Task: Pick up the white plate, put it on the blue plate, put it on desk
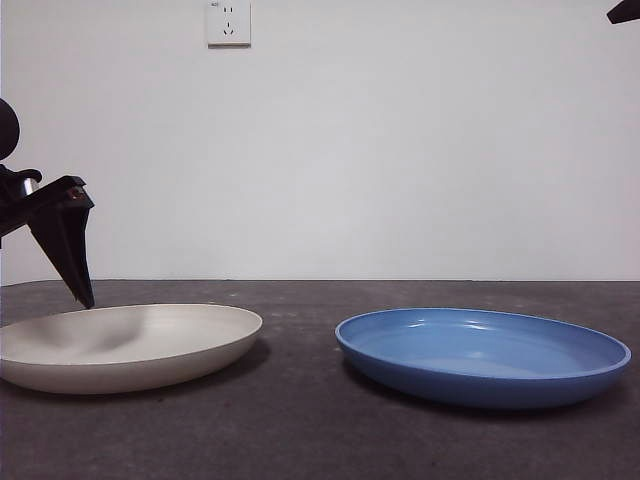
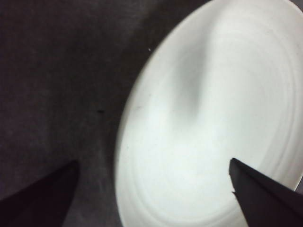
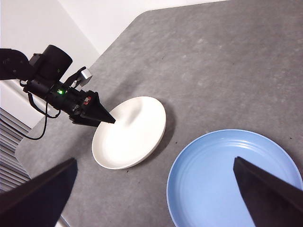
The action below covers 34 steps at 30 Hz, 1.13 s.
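Hovering left end effector (image 1: 82, 290) agape over white plate (image 1: 125, 345) rim

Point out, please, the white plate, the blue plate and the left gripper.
white plate (image 1: 130, 345): front view, inner surface.
blue plate (image 1: 480, 352): front view, inner surface.
left gripper (image 3: 105, 117): right wrist view, tips of its fingers.

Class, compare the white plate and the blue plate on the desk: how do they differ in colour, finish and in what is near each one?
Colour: the white plate is cream; the blue plate is medium blue.
Finish: the white plate looks matte; the blue plate is glossy, with faint rings inside.
Neighbours: the left gripper, jaws open, hangs over the white plate's rim; the right gripper, also open, is high above the blue plate.
Both are round, shallow, empty, similar in width, flat on the desk.
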Tool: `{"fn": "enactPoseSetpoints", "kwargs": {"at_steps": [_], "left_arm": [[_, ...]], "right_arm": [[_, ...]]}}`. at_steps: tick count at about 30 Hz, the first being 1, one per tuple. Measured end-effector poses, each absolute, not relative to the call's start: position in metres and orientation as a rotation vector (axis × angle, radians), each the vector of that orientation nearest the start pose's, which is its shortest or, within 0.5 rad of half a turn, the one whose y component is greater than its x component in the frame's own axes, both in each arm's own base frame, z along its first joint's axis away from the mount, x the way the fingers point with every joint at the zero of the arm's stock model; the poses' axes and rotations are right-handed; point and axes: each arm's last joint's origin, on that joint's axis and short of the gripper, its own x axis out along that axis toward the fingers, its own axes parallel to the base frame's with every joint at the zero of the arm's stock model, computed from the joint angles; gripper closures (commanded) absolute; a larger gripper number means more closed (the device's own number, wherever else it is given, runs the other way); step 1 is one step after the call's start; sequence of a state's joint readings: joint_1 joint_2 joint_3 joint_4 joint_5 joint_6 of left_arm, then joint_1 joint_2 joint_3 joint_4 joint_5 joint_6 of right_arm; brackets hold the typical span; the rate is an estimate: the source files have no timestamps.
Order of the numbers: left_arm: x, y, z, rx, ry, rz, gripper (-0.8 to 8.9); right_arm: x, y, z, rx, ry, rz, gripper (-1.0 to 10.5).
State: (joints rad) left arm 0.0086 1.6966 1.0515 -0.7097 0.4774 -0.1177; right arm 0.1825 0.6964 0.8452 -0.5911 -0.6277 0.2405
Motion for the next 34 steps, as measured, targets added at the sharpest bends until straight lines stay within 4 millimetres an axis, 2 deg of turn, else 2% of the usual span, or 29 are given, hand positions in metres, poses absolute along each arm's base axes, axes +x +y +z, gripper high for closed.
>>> {"fn": "enactPoseSetpoints", "kwargs": {"at_steps": [2, 8, 12, 16, 19, 29, 34], "left_arm": [[0.306, -0.011, 0.174, -0.427, 1.352, -0.317, 3.72], [0.307, -0.011, 0.174, -0.425, 1.344, -0.318, 6.38], [0.307, -0.01, 0.173, -0.402, 1.343, -0.29, 6.97], [0.308, -0.008, 0.172, -0.368, 1.341, -0.25, 7.07], [0.309, -0.008, 0.171, -0.364, 1.337, -0.252, 8.09], [0.313, -0.009, 0.171, -0.354, 1.306, -0.258, 8.08], [0.317, -0.01, 0.182, -0.352, 1.318, -0.26, 8.07]], "right_arm": [[0.128, 0.041, 0.329, 0.324, 0.538, 0.741, 3.4], [0.128, 0.041, 0.329, 0.324, 0.538, 0.741, 3.4], [0.128, 0.041, 0.329, 0.324, 0.538, 0.741, 3.4], [0.128, 0.041, 0.329, 0.324, 0.538, 0.741, 3.4], [0.128, 0.041, 0.329, 0.324, 0.538, 0.741, 3.4], [0.128, 0.041, 0.329, 0.324, 0.538, 0.741, 3.4], [0.125, 0.04, 0.331, 0.33, 0.566, 0.728, 3.4]]}}
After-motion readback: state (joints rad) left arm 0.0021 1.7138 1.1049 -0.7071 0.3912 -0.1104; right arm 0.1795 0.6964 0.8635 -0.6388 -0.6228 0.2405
